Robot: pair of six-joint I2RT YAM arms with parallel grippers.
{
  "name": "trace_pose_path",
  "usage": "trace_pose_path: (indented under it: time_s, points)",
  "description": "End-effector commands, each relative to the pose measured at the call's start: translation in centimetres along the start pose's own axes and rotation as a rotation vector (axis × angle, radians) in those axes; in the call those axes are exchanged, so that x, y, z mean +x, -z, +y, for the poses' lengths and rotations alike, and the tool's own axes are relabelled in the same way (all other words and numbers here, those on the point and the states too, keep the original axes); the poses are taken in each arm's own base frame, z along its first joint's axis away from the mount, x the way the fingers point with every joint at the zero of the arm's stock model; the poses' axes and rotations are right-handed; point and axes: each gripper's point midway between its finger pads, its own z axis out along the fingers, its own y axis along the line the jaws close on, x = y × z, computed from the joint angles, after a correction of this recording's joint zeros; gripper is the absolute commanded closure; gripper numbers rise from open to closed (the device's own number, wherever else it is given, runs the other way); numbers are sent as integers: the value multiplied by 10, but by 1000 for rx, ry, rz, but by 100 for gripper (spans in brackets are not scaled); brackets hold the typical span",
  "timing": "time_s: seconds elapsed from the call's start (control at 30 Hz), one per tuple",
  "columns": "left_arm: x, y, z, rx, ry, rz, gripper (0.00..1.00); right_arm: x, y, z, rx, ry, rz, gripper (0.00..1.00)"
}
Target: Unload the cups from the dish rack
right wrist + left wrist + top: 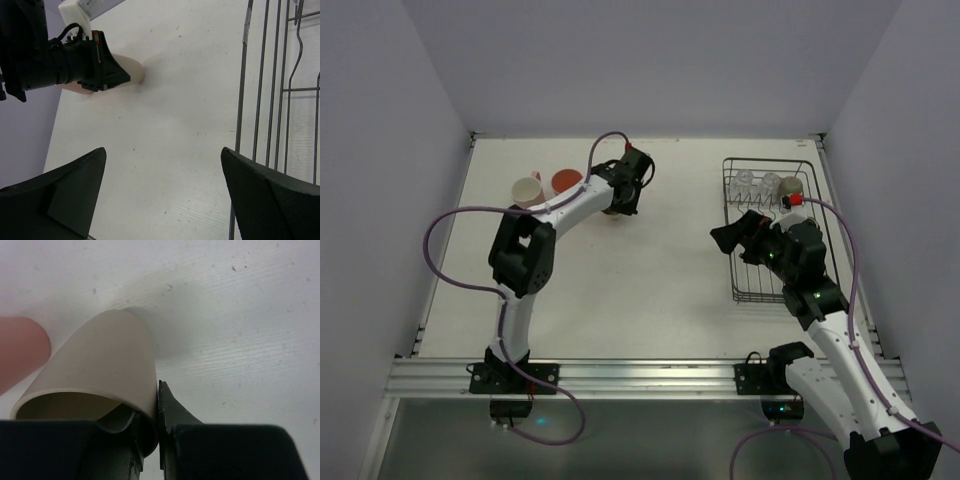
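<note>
My left gripper [618,200] is shut on the rim of the beige cup [100,360], one finger inside and one outside. It holds the cup tilted low over the table at the back centre-left. The cup also shows in the right wrist view [132,70]. The pale pink mug [527,188] and the salmon-pink tumbler [566,183] stand to its left. The dish rack [770,160] at the right holds clear glasses [745,182] and the olive-grey mug [791,187] at its far end. My right gripper [165,165] is open and empty at the rack's left edge [242,100]. No black mug shows.
White walls close the table in at the left, back and right. A metal rail [640,375] runs along the near edge. A purple cable [450,225] loops out from the left arm.
</note>
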Motion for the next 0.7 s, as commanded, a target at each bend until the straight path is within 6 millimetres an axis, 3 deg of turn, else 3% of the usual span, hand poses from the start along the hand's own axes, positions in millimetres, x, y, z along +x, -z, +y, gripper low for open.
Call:
trace_pose_path:
  time_s: [0.0, 0.27, 0.37, 0.57, 0.67]
  points:
    - [-15, 16, 24, -76, -34, -13, 87, -2, 0, 0, 0, 37, -7, 1]
    - [-14, 3, 39, -74, -18, 28, 75, -2, -1, 3, -16, 36, -5, 1]
    - [-16, 1, 40, -79, -17, 31, 57, -2, -1, 3, -18, 36, -5, 1]
    - [-28, 7, 45, -103, -10, 1, 45, -5, 0, 5, -13, 42, -12, 1]
    - [-41, 19, 43, -88, 6, -46, 36, -9, 1, -1, 25, 56, -20, 1]
